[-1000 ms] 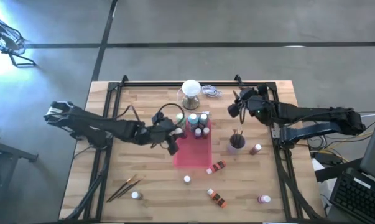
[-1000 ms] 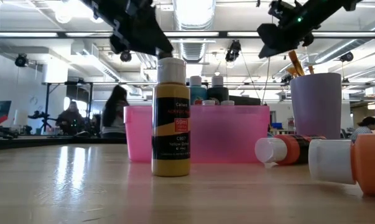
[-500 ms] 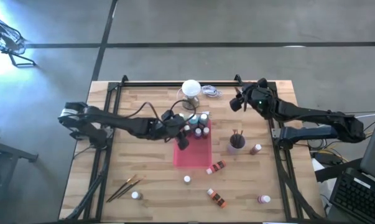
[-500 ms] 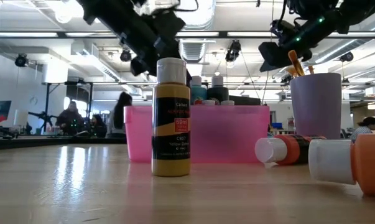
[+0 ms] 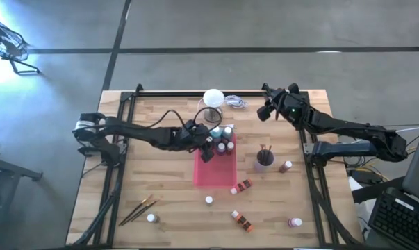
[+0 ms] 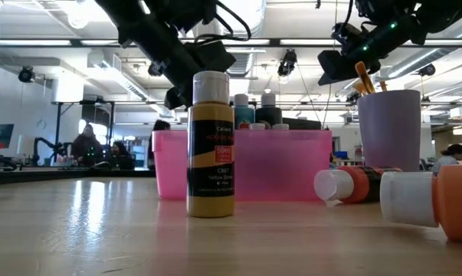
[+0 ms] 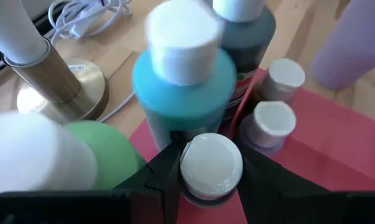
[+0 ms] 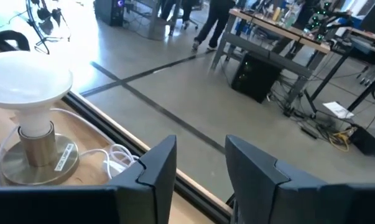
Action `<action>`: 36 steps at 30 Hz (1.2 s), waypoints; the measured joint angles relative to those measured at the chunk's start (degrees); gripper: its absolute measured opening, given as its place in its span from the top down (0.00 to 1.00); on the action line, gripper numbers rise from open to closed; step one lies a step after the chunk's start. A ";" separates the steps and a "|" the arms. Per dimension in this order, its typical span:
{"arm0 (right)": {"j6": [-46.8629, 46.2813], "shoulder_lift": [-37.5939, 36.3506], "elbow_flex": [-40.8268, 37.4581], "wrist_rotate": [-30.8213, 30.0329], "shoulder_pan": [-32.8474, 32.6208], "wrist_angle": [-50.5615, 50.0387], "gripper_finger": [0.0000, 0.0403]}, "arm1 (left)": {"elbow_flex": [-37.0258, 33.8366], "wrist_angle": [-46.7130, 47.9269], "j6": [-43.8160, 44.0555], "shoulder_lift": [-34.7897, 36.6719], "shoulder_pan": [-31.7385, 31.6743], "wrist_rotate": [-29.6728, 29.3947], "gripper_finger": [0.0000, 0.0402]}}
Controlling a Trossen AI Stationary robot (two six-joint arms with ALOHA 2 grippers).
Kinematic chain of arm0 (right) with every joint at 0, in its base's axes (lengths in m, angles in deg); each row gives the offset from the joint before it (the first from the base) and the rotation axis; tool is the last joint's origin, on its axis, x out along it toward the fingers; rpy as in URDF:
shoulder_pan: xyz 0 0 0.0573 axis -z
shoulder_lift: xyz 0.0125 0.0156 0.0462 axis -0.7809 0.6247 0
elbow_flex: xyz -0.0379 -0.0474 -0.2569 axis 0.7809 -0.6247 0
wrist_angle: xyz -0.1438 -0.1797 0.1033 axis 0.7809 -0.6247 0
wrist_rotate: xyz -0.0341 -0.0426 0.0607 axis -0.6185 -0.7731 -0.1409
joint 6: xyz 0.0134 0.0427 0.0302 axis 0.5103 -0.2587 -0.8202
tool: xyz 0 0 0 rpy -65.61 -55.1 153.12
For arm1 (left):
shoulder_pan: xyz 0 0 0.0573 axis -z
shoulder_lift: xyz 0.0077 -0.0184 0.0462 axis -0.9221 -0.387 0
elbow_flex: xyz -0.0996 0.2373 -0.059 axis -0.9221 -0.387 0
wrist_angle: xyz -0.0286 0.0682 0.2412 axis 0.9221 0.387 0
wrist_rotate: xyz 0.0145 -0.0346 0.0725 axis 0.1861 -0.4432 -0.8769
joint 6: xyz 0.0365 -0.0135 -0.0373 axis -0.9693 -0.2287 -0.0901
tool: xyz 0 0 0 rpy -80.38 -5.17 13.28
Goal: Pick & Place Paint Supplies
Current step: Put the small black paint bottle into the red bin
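Low view, nearest the camera: a yellow-brown paint bottle (image 6: 211, 144) w/ white cap stands upright on the wood table (image 5: 160, 187), alone in front of the pink tray (image 6: 246, 162); to its right lie an orange bottle (image 6: 352, 185) on its side and a bigger white-capped orange one (image 6: 434, 198) at the frame edge. From above, that near strip also holds two thin brushes (image 5: 139, 210) lying together by the left corner, w/ a small bottle (image 5: 151, 218) just beside them, plus scattered bottles on their sides (image 5: 242, 221) and one at the right (image 5: 294, 222). Mid-table: the tray, w/ a cluster of capped bottles standing at its far end. Left gripper (image 5: 208, 148) is over that cluster; in the left wrist view its fingers (image 7: 163, 180) sit either side of a small white-capped bottle (image 7: 210, 165), pinching it, w/ the teal bottle (image 7: 184, 93) directly behind, a dark-teal one (image 7: 243, 31) past that, a green bottle (image 7: 103, 152) touching close on one side and two grey-capped small ones (image 7: 271, 121) on the other, so the grip is hemmed in behind and at the sides. Right of the tray, a lilac cup (image 5: 264, 160) holds more brushes; a brownish bottle (image 5: 286, 167) sits near it. Farther back, the white ball-topped stand (image 5: 213, 101) w/ its cable stands just beyond the tray. Right gripper (image 5: 266, 111) hangs high near the table's far right edge, well apart from the supplies, fingers (image 8: 156, 168) spread w/ nothing between.
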 joint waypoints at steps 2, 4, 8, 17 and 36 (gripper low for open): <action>0.02 0.00 0.00 0.00 0.00 0.36 0.69 | 0.00 -0.21 0.08 -0.62 0.00 0.00 0.68; 0.36 0.00 0.00 0.00 0.00 0.62 0.70 | 0.00 -0.35 0.19 -1.47 0.00 0.11 0.68; 1.29 0.02 0.00 0.02 -0.02 1.89 0.72 | -0.02 -0.82 0.12 -2.81 0.00 0.30 0.68; 1.49 0.02 0.00 0.17 -0.02 1.96 0.78 | 0.11 -1.18 0.01 -3.73 0.02 0.08 0.68; 1.49 0.02 0.00 1.60 -0.07 1.93 0.76 | 0.02 -0.83 -0.19 -3.67 0.11 0.37 0.60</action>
